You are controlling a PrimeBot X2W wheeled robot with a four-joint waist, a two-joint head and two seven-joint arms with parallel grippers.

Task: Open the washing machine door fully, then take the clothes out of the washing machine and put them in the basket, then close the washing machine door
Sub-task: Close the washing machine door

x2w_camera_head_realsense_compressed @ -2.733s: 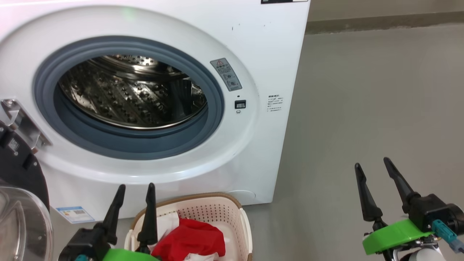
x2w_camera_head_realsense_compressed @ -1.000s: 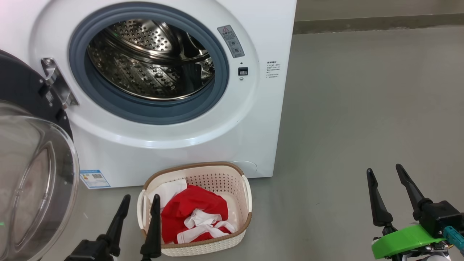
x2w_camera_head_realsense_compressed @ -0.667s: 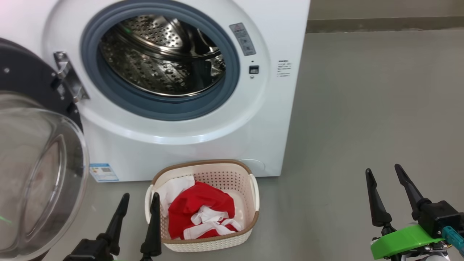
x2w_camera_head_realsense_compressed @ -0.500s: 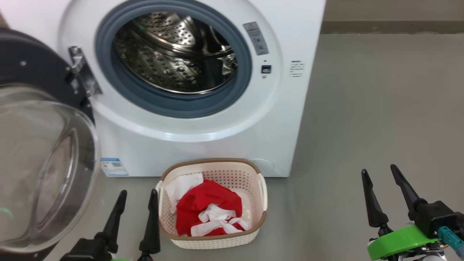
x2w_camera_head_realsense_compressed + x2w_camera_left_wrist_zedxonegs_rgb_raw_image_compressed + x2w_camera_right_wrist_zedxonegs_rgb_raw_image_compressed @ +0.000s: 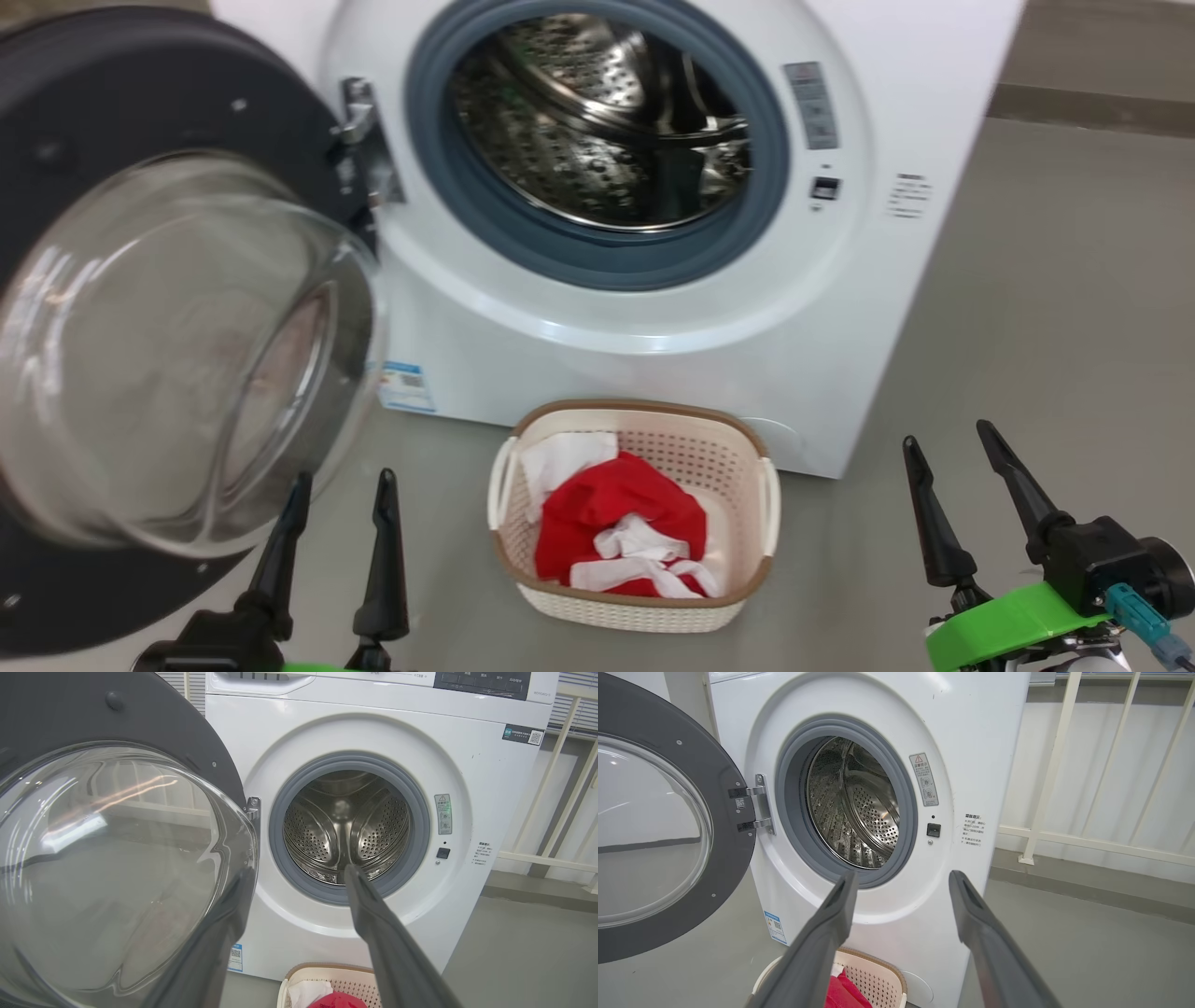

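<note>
The white washing machine stands with its steel drum showing no cloth inside. Its door hangs swung out to the left, black rim and bulging glass toward me. On the floor in front sits the cream basket, holding the red and white clothes. My left gripper is open at the lower left, just below the door's glass and left of the basket. My right gripper is open at the lower right over bare floor. Both are empty.
Grey floor stretches to the right of the machine. A white railing and a low wall stand behind it on the right. The open door takes up the space to the machine's left.
The head camera has swung left and drawn back, so the machine, door and basket sit further right in view. Both grippers stay open and low; the clothes lie in the basket throughout.
</note>
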